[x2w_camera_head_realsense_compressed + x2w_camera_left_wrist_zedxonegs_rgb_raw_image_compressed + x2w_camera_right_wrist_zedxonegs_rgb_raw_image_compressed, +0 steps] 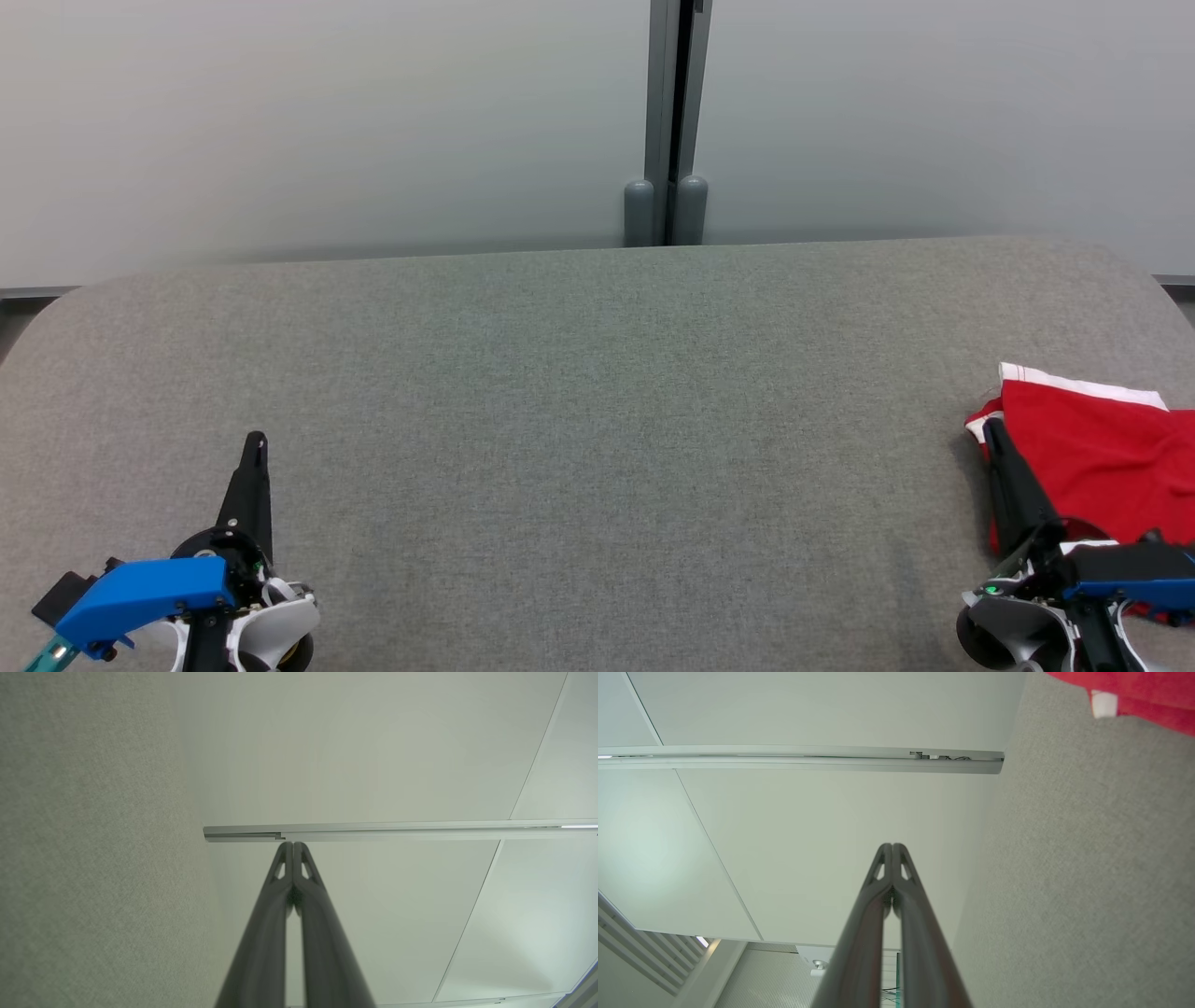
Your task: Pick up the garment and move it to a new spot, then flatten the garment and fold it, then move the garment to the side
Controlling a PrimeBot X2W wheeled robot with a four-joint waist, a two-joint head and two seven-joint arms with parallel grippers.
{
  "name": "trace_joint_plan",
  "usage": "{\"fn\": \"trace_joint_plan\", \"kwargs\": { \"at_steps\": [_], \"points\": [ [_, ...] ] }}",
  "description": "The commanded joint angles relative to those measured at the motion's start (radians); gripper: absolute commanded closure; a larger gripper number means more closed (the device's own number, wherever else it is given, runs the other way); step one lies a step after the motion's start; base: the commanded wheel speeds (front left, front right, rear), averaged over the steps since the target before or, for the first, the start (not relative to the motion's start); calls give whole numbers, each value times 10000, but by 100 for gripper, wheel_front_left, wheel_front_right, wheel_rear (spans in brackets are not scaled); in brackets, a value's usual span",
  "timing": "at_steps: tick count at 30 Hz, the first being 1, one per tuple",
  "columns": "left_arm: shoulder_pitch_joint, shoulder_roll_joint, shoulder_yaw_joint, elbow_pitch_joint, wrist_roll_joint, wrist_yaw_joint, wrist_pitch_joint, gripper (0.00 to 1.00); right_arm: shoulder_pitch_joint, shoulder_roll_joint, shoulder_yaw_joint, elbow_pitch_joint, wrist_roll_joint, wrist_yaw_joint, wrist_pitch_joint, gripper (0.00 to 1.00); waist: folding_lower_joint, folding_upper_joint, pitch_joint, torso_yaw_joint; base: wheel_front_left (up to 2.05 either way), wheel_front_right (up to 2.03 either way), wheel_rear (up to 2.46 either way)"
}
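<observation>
The garment (1097,453) is red with white trim and lies folded at the far right edge of the grey fabric table (597,420); a red strip of the garment (1134,693) crosses the top right corner of the right wrist view. My right gripper (991,429) is shut and empty, its tips at the garment's left edge; whether they touch the cloth I cannot tell. In the right wrist view the right gripper (892,845) points toward the wall. My left gripper (256,439) is shut and empty over the table's front left, and in its own view the left gripper (293,843) has its fingers pressed together.
Pale wall panels with a grey vertical post (674,121) stand behind the table. The table's rounded far edge runs across the head view. A metal rail (397,829) crosses the wall in the left wrist view.
</observation>
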Motion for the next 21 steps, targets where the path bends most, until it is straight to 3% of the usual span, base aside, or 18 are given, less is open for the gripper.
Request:
{"fn": "trace_joint_plan", "kwargs": {
  "at_steps": [1,21],
  "points": [
    [-93,-29,9,-45,-27,14,50,100,129,-70,-22,-34,29,4,36,100,0,-1,0,0,0,0,0],
    [-93,-29,8,-45,-27,14,50,100,129,-70,-21,-34,29,4,35,100,0,-1,0,0,0,0,0]
  ]
}}
